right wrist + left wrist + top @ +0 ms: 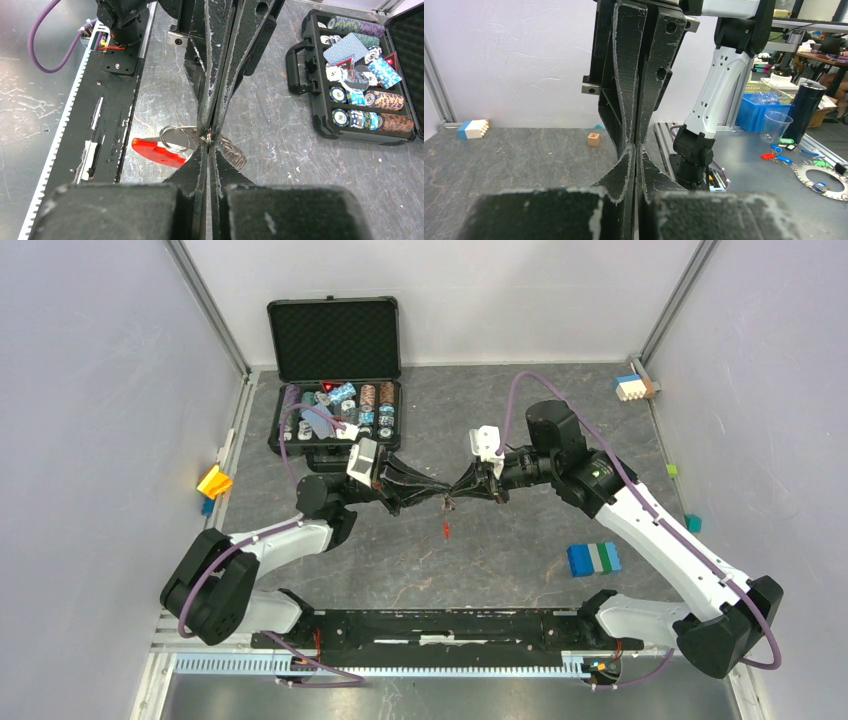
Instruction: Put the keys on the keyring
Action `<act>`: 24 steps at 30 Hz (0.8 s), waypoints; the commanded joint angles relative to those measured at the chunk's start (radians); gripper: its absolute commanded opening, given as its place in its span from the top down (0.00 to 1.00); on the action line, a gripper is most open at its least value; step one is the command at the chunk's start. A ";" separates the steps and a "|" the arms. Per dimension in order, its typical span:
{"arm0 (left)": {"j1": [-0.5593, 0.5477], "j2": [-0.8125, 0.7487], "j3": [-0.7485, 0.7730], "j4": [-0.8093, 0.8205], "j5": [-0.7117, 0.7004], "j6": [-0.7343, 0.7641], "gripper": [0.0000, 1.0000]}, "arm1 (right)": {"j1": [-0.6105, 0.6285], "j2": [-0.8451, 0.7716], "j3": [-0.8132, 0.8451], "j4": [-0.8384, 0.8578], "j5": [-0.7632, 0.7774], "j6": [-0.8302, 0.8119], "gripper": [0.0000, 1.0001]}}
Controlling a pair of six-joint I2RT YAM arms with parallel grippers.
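The left gripper [438,496] and the right gripper [458,494] are both pinched shut, tip against tip. The keyring [175,139] looks caught in the right tips, its red tag [157,152] dangling just below, while what the left pair nips I cannot tell. An uneven pull or twist between the arms could drop the ring to the table [520,530]. Open room lies all around the tips; the chip case [335,370] sits well beyond.

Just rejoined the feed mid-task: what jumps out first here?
The left claw and right claw, both shut, meet tip to tip above mid-table, pinching the red-tagged keyring, which dangles below. At the back left, an open black case of poker chips stands out.
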 commanded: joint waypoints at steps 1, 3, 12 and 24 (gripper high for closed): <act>-0.005 0.008 -0.002 0.060 0.004 0.036 0.98 | -0.007 -0.015 0.043 0.015 0.019 -0.005 1.00; -0.005 0.010 -0.005 0.057 0.007 0.042 0.98 | -0.010 -0.015 0.046 0.004 0.025 -0.013 1.00; -0.005 0.012 -0.021 -0.025 0.069 0.165 0.98 | -0.010 -0.006 0.100 -0.097 0.074 -0.067 1.00; -0.006 0.021 -0.011 -0.127 0.096 0.250 0.98 | -0.007 -0.010 0.116 -0.144 0.086 -0.088 1.00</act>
